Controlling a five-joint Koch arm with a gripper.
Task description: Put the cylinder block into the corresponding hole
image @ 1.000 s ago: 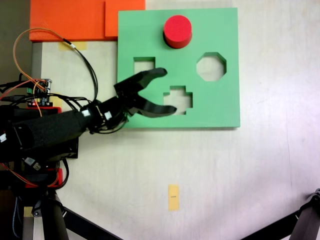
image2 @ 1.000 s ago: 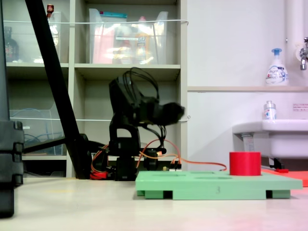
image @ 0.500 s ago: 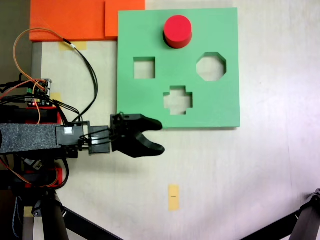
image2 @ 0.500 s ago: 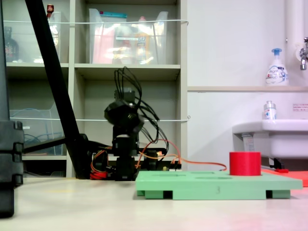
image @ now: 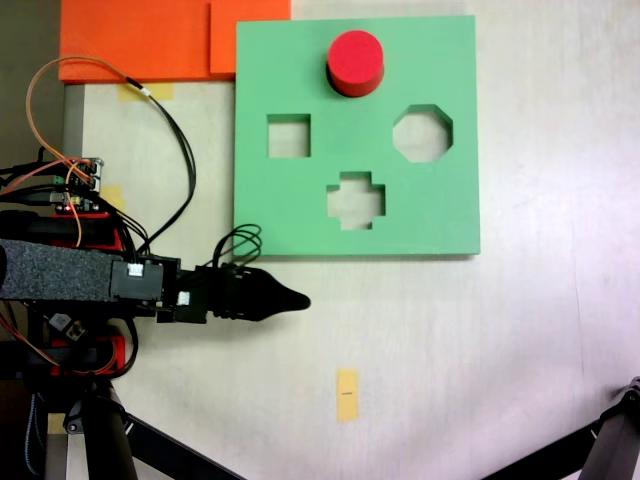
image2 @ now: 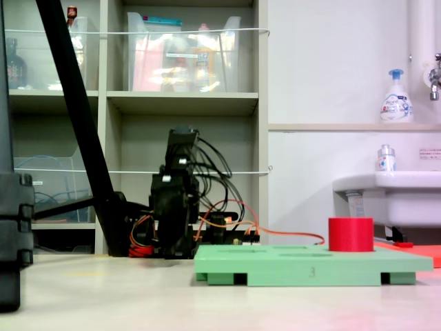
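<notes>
While the gripper (image: 296,299) lies off the green foam board (image: 300,215), only one pointed tip shows, so open or closed can't be told.
Gripper sits low over the table (image: 500,350), just below the board's lower left corner in the top-down fixed view, holding nothing. The cylinder block (image: 355,62) stands upright at the board's top edge, well apart from the gripper, covering the corresponding hole. Board's front edge reads "3" (image2: 312,272). Yellow tape tab (image: 346,394) below; soap bottle (image2: 396,97) label unreadable.
</notes>
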